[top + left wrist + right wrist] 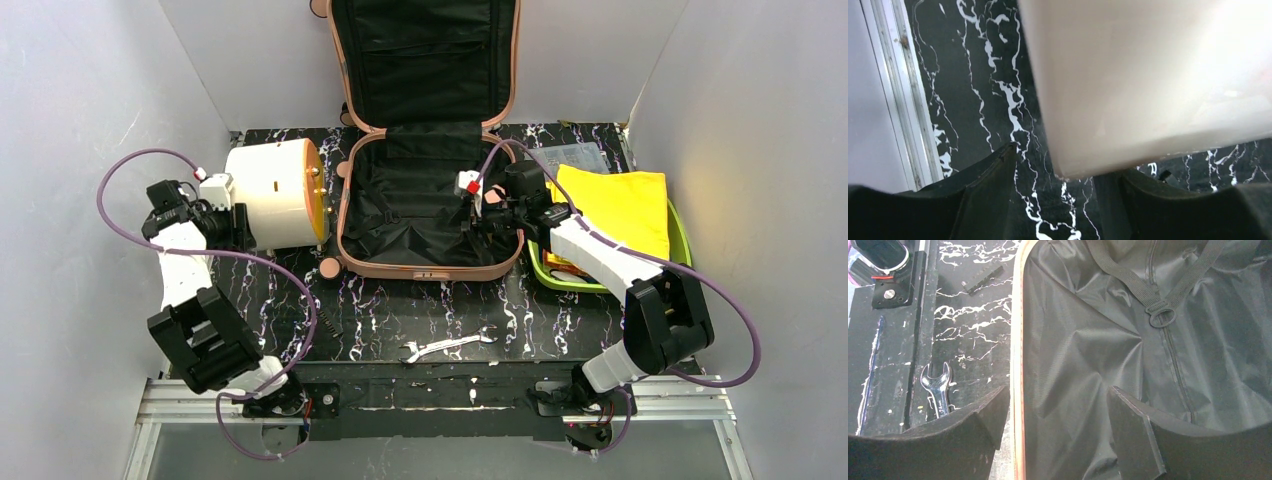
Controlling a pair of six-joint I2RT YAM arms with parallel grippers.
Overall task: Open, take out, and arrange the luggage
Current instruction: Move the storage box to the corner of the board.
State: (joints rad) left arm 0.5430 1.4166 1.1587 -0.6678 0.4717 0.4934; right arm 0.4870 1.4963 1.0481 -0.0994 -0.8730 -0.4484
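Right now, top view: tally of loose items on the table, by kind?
Salmon-pink suitcase, open: 1
Cream-and-orange drum box: 1
Lime-green tray: 1
Yellow cloth: 1
Open-end wrench: 1
Grey packet: 1
Small black bar: 1
Total: 7, not counting whatever lies under the cloth.

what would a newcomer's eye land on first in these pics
The open salmon-pink luggage at the back centre comes first, its lid standing up at the rear wall and showing black lining. Next is the cream-and-orange drum box lying on its side just left of it, with the left gripper at its edge. On the right, a bright yellow cloth lies over the lime-green tray.
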